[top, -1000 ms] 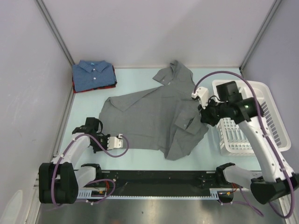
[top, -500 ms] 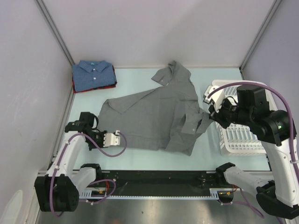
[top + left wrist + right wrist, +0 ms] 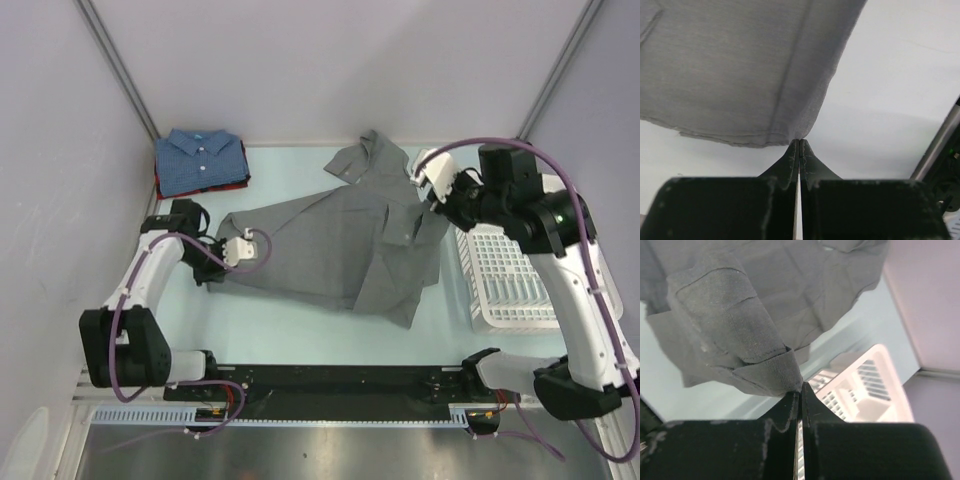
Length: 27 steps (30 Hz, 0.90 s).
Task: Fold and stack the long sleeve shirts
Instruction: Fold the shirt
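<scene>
Grey shirt (image 3: 330, 250) lies spread across the middle of the table (image 3: 300, 330), one sleeve toward the far edge, with the other folded over its right side. Blue shirt (image 3: 200, 158) sits folded in the far-left corner on top of the dark red shirt (image 3: 163, 189), of which only an edge shows. The white basket (image 3: 515, 295) stands just right of the grey cloth.

Left gripper (image 3: 799, 145): fingers pressed together on a hemmed corner at the shirt's left edge, with only a thin bite of cloth between the tips. Right gripper (image 3: 800, 387): fingers likewise closed, pinching a doubled, stitched edge on the shirt's right side. It is probably a cuff, but this cannot be told for certain. From there the cloth hangs in creases.

Handling judgement: the fabric is light, thin and limp. It sags and wrinkles wherever it is unsupported, so it will not hold a shape by itself. It is not fragile. It may slide on the smooth table when dragged. Both bites are shallow and a hard pull could slip them. The best holds are seams, hems, cuffs and the collar, where doubled cloth gives the tips something to grip. Two holds set well apart keep an edge taut for a clean fold.
</scene>
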Each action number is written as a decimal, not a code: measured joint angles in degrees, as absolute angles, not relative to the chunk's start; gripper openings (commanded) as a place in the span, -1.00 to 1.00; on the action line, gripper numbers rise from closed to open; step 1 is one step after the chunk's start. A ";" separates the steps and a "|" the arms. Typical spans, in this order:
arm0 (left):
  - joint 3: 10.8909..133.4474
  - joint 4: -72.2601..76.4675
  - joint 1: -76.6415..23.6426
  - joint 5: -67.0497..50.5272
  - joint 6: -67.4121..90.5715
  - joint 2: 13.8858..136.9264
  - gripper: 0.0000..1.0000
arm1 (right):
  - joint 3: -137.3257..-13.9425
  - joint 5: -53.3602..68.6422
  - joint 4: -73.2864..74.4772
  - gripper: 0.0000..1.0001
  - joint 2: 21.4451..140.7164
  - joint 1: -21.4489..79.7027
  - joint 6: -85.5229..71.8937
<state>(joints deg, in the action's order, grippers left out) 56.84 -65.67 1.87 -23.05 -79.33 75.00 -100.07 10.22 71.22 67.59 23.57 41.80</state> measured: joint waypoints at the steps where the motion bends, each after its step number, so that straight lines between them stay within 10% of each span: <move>1: 57.89 -65.25 1.91 -23.18 -78.54 76.09 -1.00 | -100.79 9.67 70.26 -1.00 69.19 23.57 42.70; 27: 66.43 -46.78 2.44 -22.22 -59.92 96.73 -0.97 | -110.06 4.99 41.10 -1.00 102.72 24.84 57.43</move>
<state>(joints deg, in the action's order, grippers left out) 66.43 -46.78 2.44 -22.22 -59.92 96.73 -110.06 4.99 41.10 102.72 24.84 57.43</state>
